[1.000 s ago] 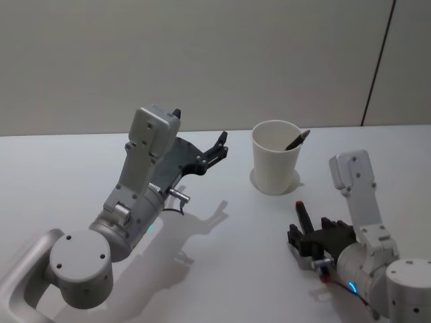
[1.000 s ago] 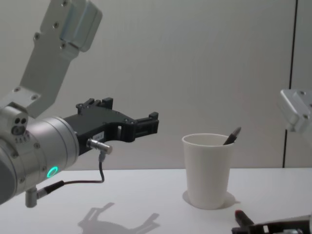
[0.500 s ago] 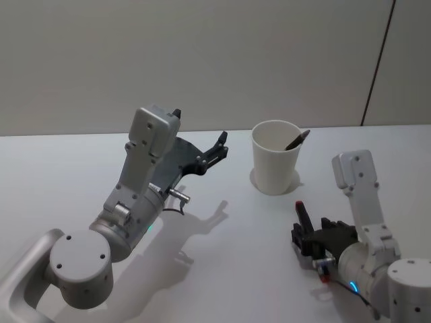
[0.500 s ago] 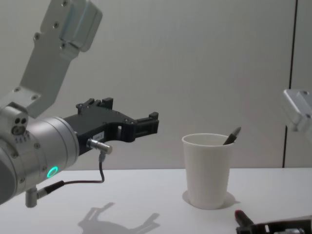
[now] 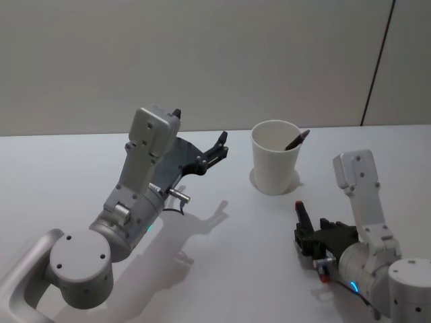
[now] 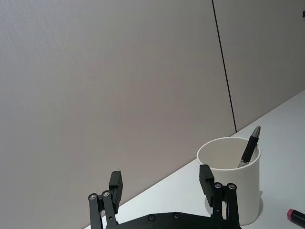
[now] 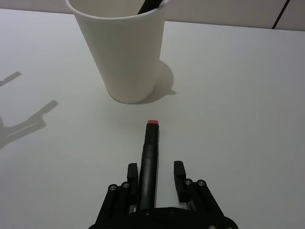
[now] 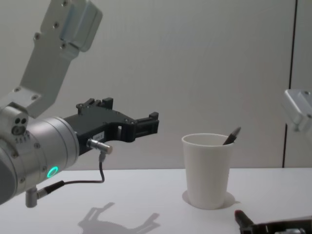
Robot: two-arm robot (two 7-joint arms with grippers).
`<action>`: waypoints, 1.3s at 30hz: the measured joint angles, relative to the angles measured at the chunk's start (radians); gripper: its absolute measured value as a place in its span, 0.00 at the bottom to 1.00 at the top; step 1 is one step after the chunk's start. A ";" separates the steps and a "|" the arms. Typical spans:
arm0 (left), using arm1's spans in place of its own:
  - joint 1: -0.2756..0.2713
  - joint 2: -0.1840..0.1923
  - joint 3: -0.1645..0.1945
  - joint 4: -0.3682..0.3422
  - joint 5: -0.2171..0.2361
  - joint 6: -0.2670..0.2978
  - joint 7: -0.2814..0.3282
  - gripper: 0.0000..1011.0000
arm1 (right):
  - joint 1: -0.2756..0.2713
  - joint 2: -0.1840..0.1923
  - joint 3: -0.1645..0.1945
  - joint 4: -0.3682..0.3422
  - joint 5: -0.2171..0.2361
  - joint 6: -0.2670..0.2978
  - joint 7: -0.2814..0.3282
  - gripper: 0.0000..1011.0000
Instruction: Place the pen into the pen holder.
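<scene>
The right pincer point(image 7: 153, 177) lay low over the surface point(image 7: 238, 95), closing around a red-tipped pen point(image 7: 149, 155) whose long axis pointed straight at the paper cup point(image 7: 123, 52) just ahead. The left pincer point(image 6: 162, 186) hung spread and empty, farther off.

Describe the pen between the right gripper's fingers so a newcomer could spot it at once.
Start at the white paper cup standing upright on the white table. On the robot's side of it, low over the table, the right gripper is closing around a dark pen pointing toward the cup. Its red tip sets it apart from the all-dark pen in the cup.
</scene>
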 joint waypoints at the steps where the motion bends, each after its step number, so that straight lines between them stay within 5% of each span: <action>1: 0.000 0.000 0.000 0.000 0.000 0.000 0.000 0.99 | 0.000 0.000 0.000 0.000 0.000 0.000 0.000 0.45; 22: 0.000 0.000 0.000 0.000 0.000 0.000 0.000 0.99 | -0.001 -0.001 0.001 0.001 -0.013 -0.008 0.014 0.31; 28: 0.000 0.000 0.000 0.000 0.000 0.000 0.000 0.99 | -0.001 -0.002 0.001 0.001 -0.014 -0.009 0.016 0.18; 39: 0.000 0.000 0.000 0.000 0.000 0.000 0.000 0.99 | -0.001 -0.002 0.001 0.001 -0.015 -0.010 0.017 0.18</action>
